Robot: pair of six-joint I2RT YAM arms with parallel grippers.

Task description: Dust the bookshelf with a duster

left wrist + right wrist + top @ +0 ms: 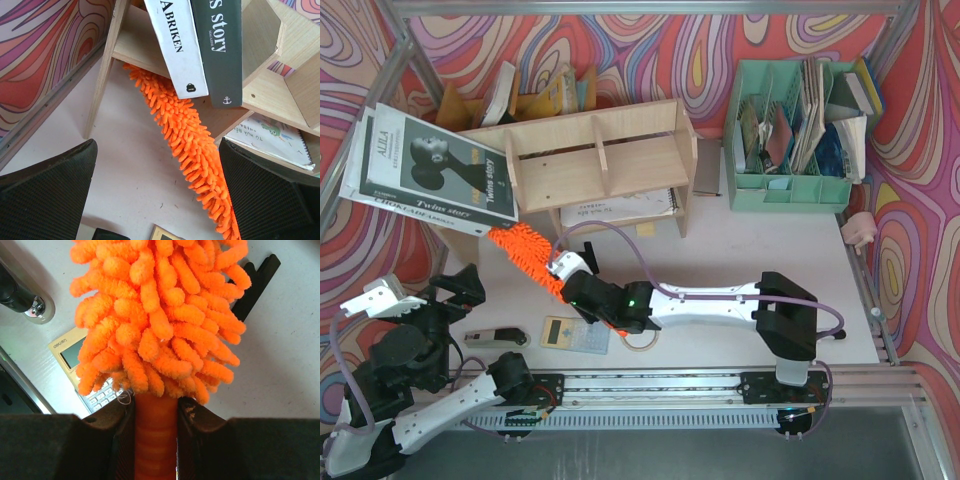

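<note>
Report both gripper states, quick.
Left gripper: open, holding nothing.
Right gripper: closed on the handle of the duster.

On the desk [770,240]: mint-green organiser [790,190] of papers at 2 o'clock; two large books [430,170] tilted at 10 o'clock; spiral notebook [620,208] near centre; calculator [573,334] and black-silver tool [495,338] at 7 o'clock

One bookshelf [620,150], one duster [525,258], one calculator [575,333], one green organiser [790,192] at two o'clock. Two books at ten o'clock: a white book [177,45] and a dark book [220,50].
</note>
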